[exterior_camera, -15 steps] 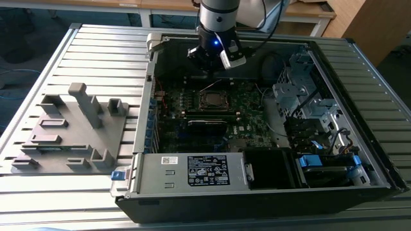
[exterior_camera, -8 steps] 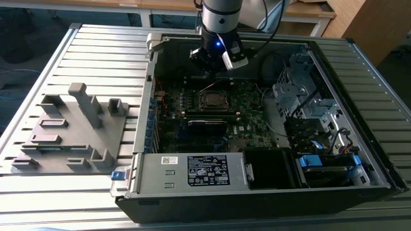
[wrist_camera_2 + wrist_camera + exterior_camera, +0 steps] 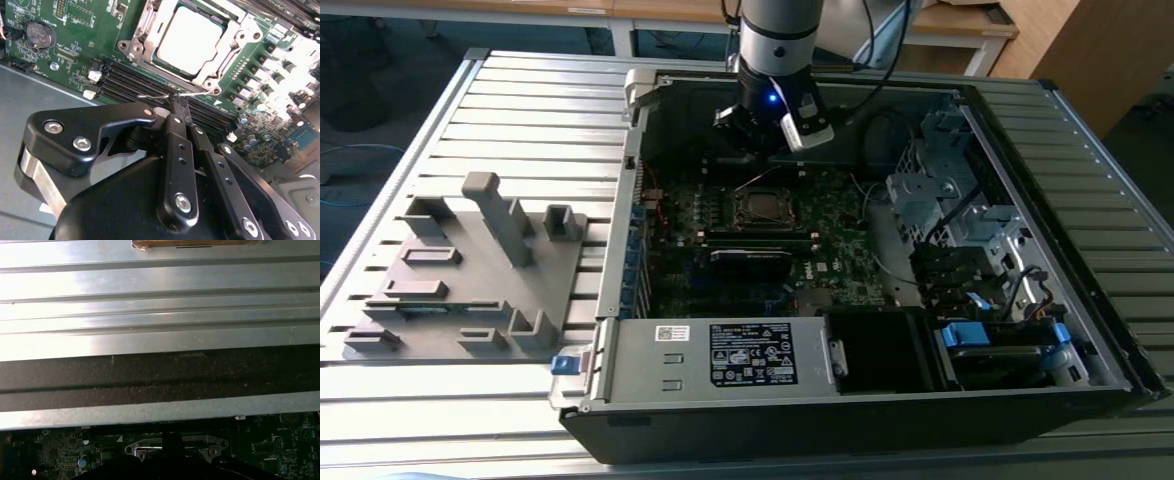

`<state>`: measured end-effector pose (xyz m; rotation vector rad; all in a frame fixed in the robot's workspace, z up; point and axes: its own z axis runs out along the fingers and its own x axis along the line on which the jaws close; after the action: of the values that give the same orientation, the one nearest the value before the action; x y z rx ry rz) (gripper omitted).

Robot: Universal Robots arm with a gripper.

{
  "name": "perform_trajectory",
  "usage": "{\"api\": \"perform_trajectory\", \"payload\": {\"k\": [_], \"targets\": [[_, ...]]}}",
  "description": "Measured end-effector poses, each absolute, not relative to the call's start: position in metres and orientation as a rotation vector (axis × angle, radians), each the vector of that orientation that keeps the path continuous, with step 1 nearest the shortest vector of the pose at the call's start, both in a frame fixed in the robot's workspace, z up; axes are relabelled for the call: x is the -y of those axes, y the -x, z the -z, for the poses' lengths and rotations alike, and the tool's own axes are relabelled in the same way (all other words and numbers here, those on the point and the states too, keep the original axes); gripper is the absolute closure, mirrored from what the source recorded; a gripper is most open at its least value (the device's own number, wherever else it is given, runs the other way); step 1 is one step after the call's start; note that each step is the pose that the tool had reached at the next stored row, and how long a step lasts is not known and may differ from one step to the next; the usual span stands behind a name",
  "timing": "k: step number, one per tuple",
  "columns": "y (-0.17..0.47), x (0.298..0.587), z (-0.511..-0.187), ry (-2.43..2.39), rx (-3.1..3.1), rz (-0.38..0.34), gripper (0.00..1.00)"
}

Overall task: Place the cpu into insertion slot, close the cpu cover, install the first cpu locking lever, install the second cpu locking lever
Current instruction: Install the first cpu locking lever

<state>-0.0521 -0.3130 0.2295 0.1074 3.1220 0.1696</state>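
Robotics lab: open computer case point(image 3: 881, 300) on slatted aluminium table point(image 3: 520, 100).

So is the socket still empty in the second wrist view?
No, the chip already sits in the socket, with the metal cover frame down around it.

Exterior view: I look down from high, taking in the whole open computer case point(image 3: 854, 250) on its slatted table point(image 3: 534, 100). Second wrist view: close, angled across the motherboard point(image 3: 60, 45). First wrist view: low, facing the case wall point(image 3: 160, 380); both wrist views share the board.
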Motion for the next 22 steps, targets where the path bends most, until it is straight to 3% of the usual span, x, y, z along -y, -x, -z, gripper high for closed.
{"api": "perform_trajectory", "payload": {"k": [19,22], "targets": [[0.0583,0.3167,-0.2256,-0.102,-3.067,-0.22,0.9],[0.0583,0.3183,-0.2255,-0.104,-3.063,-0.276,0.9]]}}
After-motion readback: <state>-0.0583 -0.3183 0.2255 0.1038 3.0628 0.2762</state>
